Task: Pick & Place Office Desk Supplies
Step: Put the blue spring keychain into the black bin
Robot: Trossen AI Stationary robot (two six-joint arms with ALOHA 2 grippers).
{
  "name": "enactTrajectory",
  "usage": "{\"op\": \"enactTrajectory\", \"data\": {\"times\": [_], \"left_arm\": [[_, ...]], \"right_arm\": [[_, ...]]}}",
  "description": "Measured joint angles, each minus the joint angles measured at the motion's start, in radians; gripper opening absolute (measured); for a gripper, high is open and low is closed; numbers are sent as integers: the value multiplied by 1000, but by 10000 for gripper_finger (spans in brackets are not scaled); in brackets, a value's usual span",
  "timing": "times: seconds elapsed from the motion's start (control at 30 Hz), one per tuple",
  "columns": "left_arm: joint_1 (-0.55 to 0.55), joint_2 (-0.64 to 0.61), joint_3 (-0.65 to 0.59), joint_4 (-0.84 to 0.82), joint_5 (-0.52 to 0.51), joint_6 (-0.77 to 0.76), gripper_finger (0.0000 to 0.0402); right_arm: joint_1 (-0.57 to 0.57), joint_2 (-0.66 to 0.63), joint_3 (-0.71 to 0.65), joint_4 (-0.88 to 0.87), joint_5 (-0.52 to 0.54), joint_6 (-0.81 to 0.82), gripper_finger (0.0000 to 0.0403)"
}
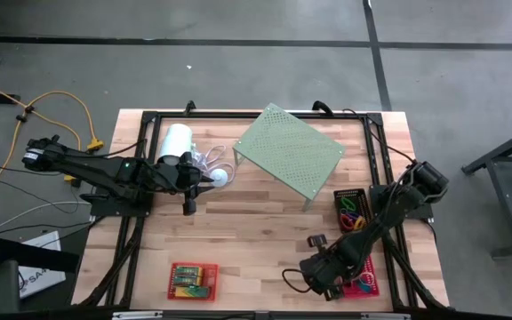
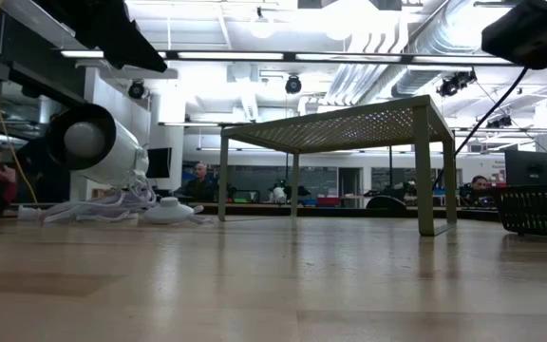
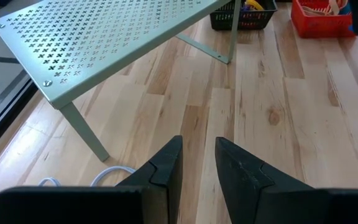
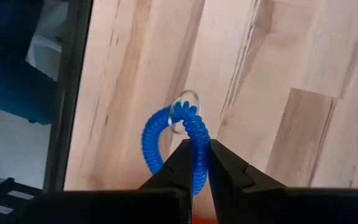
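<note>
The right end effector (image 4: 196,163) is pinched narrow on a blue spiral coil (image 4: 166,140), a springy loop with a clear ring at its upper end, held over bare wood at the front right of the desk (image 1: 256,240). In the high view that end effector (image 1: 320,283) sits just beside the pink mesh basket (image 1: 364,283), which the arm partly covers, so its contents are hard to make out. The black mesh basket (image 1: 349,210) with colourful spiral coils stands behind it, near the foot of the pale green perforated shelf (image 1: 289,150). The red basket (image 1: 191,280) holding several green and yellow packs lies well apart at the front left.

The left end effector (image 3: 197,163) waits at the desk's left side with its fingers a narrow gap apart, holding nothing. Next to it are the white cylinder (image 1: 175,142) and its coiled cord (image 1: 210,165). The low view shows the shelf in the middle and only an edge of the black basket, cut off at the right.
</note>
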Motion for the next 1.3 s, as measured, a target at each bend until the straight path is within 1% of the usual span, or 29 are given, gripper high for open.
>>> {"op": "enactTrajectory", "data": {"times": [0.13,0.33,0.5,0.63,0.87,0.93,1.07,1.3], "left_arm": [[0,0,0,0,0,0,89],[0,0,0,1,0,0,89],[0,0,0,3,0,0,89],[0,0,0,3,0,0,89],[0,0,0,3,0,0,89],[0,0,0,3,0,0,89],[0,0,0,3,0,0,89],[0,0,0,3,0,0,89]], "right_arm": [[-14,0,0,-14,-2,45,21],[-51,-6,0,-142,-3,177,21],[-86,-31,0,-229,-1,248,21],[-117,-58,0,-274,14,262,21],[-149,-108,-2,-395,109,259,21],[-157,-125,-9,-405,120,254,21],[-162,-194,-86,-390,118,259,21],[-163,-383,-302,-320,107,339,21]]}}
